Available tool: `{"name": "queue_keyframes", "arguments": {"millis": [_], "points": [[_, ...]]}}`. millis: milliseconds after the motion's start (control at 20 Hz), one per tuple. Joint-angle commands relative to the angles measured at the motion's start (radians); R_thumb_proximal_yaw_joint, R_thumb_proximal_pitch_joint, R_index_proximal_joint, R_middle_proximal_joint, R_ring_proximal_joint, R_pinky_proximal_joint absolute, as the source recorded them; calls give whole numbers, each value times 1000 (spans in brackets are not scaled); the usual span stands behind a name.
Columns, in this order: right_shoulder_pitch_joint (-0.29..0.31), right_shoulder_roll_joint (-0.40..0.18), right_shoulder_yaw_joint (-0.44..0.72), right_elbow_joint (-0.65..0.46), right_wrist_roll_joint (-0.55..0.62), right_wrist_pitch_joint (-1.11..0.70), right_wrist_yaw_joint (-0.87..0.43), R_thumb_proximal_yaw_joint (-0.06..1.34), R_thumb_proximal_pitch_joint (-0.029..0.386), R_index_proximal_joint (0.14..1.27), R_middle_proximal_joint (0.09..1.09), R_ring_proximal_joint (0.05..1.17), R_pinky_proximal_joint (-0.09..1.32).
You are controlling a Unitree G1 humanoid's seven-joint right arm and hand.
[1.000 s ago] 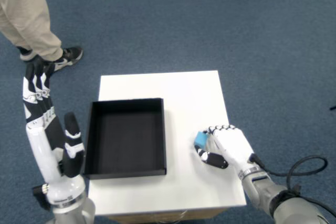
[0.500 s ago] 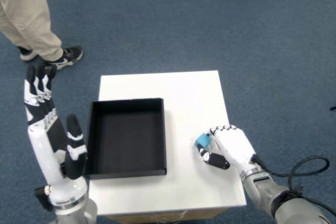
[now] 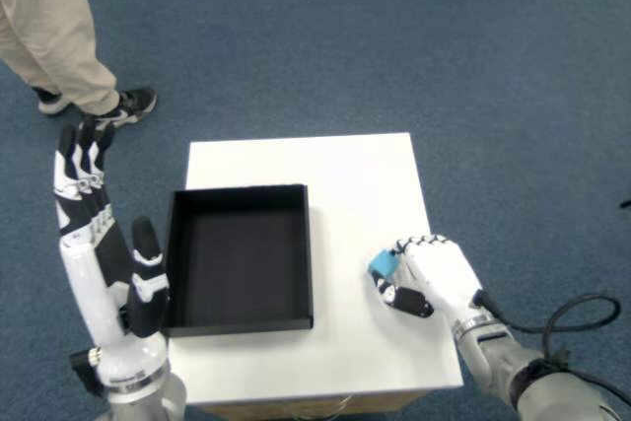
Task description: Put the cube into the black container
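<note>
From where I stand, the right hand has its fingers curled around the cube, thumb tucked under on the near side and the fingertips hooked over the top, so it looks to be grasping the block, which sits low against the table, to the right of the black container and apart from its wall. Whether the cube is already clear of the tabletop I cannot tell. To do this step well, I'd say the grip wants to be firm on two opposite faces before anything lifts, since a small hard block can squirt out of a pinch that lands on an edge; then it should rise high enough to clear the container's upright rim, travel left, and be let go low over the middle of the floor so it does not bounce out. The cube is a bright blue, sharp-cornered little thing, smooth-looking, probably plastic or foam. The container is a shallow square tray, matte black with thin straight walls and a flat bare bottom. The table is a plain white slab, smooth and slightly glossy, standing on dull blue carpet. The left hand stands raised with fingers straight, beside the tray and holding nothing.
</note>
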Motion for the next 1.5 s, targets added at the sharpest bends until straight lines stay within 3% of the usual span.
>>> {"name": "queue_keyframes", "arguments": {"millis": [50, 200, 1150, 1400, 1500], "points": [[-24, -31, -17, 18, 34, 7, 18, 607, 75, 750, 531, 487, 410], [-27, -31, -28, 17, 46, -3, 25, 631, 59, 758, 529, 480, 393], [-7, -26, -68, 20, 93, -41, 38, 787, 105, 823, 518, 443, 294], [0, -23, -67, 20, 92, -48, 30, 820, 120, 885, 522, 440, 290], [4, -22, -70, 20, 95, -56, 22, 920, 134, 995, 526, 440, 291]]}}
